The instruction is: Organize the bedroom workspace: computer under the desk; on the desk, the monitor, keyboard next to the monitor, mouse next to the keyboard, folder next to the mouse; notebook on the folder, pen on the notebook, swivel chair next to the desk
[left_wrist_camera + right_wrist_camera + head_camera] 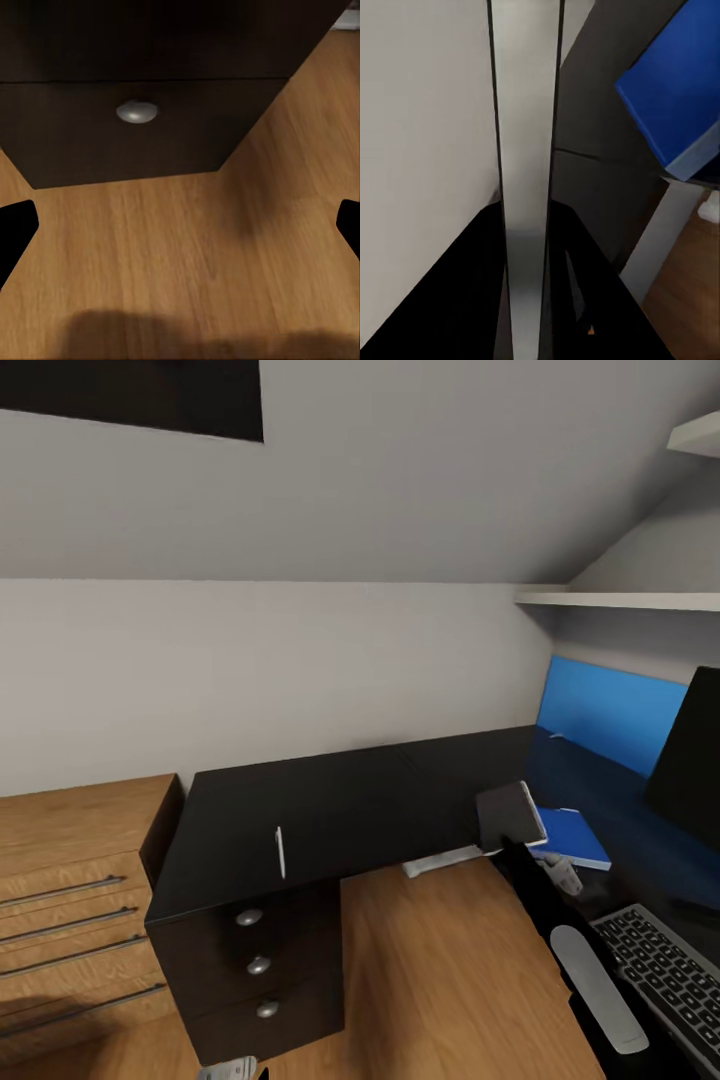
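Observation:
My right gripper (514, 848) is shut on the grey notebook (509, 815), which it holds tilted above the inner corner of the black desk (340, 800). In the right wrist view the notebook (525, 172) shows edge-on between the black fingers (450, 307). The blue folder (572, 836) lies flat on the desk just right of the notebook, also seen in the right wrist view (679, 90). The white pen (280, 852) lies on the desk's left wing. The monitor (690, 760) and keyboard (662, 970) are at the right. My left gripper (180, 229) is open over the floor.
The desk's dark drawer unit (258, 965) with silver knobs (137, 112) stands under the left wing. A light-wood chest of drawers (70, 900) is at the far left. A blue wall panel (610, 712) and white shelves (620, 600) are behind the monitor. Wood floor (440, 980) fills the desk's inner corner.

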